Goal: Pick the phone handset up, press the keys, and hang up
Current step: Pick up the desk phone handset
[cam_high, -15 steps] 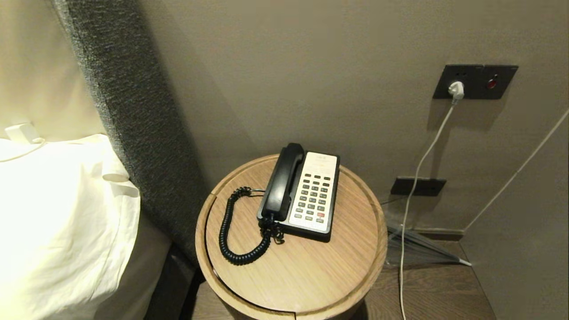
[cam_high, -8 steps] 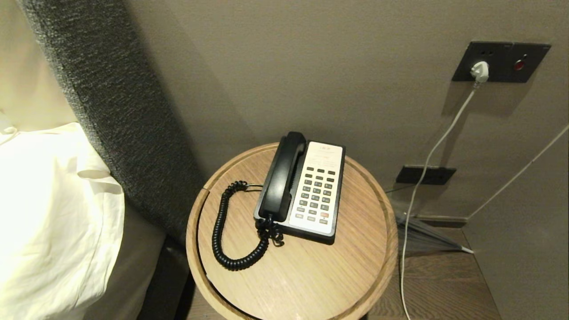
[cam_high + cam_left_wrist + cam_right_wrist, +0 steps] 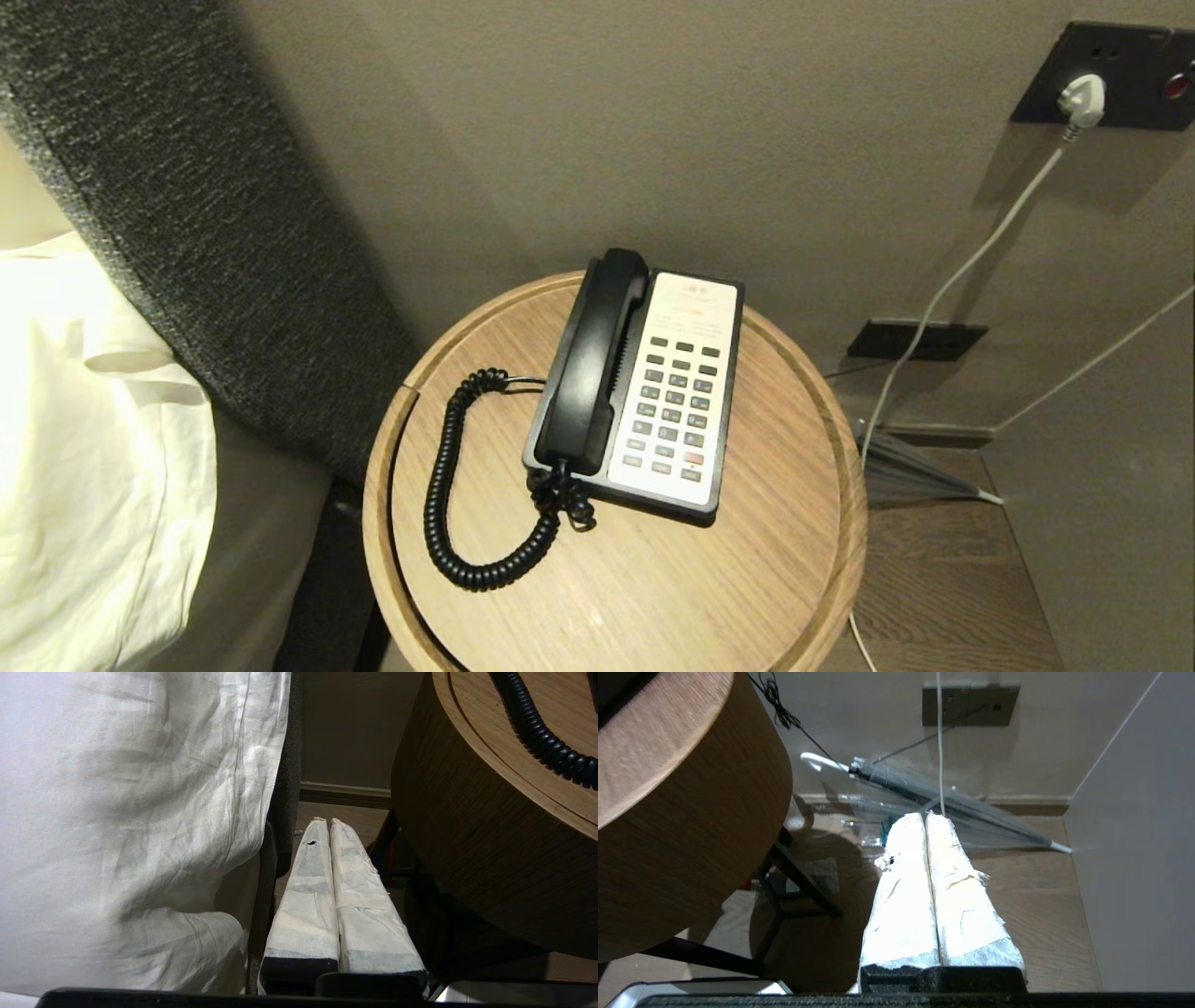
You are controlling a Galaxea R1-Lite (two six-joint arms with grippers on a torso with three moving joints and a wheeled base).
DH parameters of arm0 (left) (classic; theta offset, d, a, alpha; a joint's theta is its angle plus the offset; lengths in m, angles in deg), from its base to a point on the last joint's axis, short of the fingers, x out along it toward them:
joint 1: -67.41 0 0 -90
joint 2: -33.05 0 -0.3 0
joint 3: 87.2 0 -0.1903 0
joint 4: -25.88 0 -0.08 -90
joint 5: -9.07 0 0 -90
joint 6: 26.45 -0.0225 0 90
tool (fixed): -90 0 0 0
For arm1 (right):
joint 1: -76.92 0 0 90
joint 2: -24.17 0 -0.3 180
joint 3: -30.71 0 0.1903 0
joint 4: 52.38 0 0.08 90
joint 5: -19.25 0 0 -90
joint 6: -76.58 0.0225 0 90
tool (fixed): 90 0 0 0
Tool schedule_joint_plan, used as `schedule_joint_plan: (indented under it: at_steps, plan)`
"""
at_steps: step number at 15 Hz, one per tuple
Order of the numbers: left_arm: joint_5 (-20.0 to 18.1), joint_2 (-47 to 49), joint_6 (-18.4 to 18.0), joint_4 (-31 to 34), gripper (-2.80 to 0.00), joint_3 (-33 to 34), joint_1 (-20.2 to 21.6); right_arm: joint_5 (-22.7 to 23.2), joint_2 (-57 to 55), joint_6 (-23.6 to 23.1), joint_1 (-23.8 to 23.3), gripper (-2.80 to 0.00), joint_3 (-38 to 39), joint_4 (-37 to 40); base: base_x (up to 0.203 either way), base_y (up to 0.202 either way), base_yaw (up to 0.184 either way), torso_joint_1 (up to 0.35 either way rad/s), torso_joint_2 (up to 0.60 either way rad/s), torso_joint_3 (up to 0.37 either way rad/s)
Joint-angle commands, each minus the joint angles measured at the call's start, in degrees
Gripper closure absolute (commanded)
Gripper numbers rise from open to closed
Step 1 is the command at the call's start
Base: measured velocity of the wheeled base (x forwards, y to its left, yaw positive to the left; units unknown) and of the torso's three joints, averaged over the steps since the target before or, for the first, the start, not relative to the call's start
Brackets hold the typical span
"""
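Glossy black curved phone handset rests cradled, centre frame, left of dark grey keys. Left gripper and right gripper hang low, fingers pressed together. Open wide, grasp handset mid-span.

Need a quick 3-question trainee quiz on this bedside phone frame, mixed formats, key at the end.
1. True or false: the phone handset rests in its cradle on the phone base.
2. Multiple choice: the coiled cord loops across the round wooden table on which side of the base? A) bed side B) wall-socket side C) behind it
3. Fill in: the left gripper and the right gripper, both down beside the table, are ____.

Key: 1 true. 2 A. 3 shut, holding nothing.
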Motion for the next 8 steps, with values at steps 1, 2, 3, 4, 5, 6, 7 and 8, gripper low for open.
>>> schedule_joint_plan:
  at_steps: [1, 2, 3, 4, 5, 6, 7, 8]
  plan:
    - [0.0, 0.1, 0.0, 0.0, 0.00, 1.1, 0.0, 0.0, 0.0, 0.0, 0.0, 0.00, 1.2, -0.1, 0.000, 0.000, 0.000, -0.002, 0.00, -0.105]
    - [0.0, 0.1, -0.1, 0.0, 0.00, 1.1, 0.0, 0.0, 0.0, 0.0, 0.0, 0.00, 1.1, -0.1, 0.000, 0.000, 0.000, 0.000, 0.00, -0.061]
    - [0.0, 0.1, -0.3, 0.0, 0.00, 1.1, 0.0, 0.0, 0.0, 0.0, 0.0, 0.00, 1.1, -0.1, 0.000, 0.000, 0.000, 0.002, 0.00, -0.026]
    - [0.0, 0.1, -0.3, 0.0, 0.00, 1.1, 0.0, 0.0, 0.0, 0.0, 0.0, 0.00, 1.1, -0.1, 0.000, 0.000, 0.000, 0.000, 0.00, 0.000]
    - [0.0, 0.1, -0.3, 0.0, 0.00, 1.1, 0.0, 0.0, 0.0, 0.0, 0.0, 0.00, 1.1, -0.1, 0.000, 0.000, 0.000, 0.000, 0.00, 0.000]
    - [0.0, 0.1, -0.3, 0.0, 0.00, 1.1, 0.0, 0.0, 0.0, 0.0, 0.0, 0.00, 1.1, -0.1, 0.000, 0.000, 0.000, 0.000, 0.00, 0.000]
    - [0.0, 0.1, -0.4, 0.0, 0.00, 1.1, 0.0, 0.0, 0.0, 0.0, 0.0, 0.00, 1.1, -0.1, 0.000, 0.000, 0.000, 0.000, 0.00, 0.000]
    - [0.1, 0.1, -0.7, 0.2, 0.00, 1.1, 0.0, 0.0, 0.0, 0.0, 0.0, 0.00, 1.1, -0.1, 0.000, 0.000, 0.000, 0.000, 0.00, 0.000]
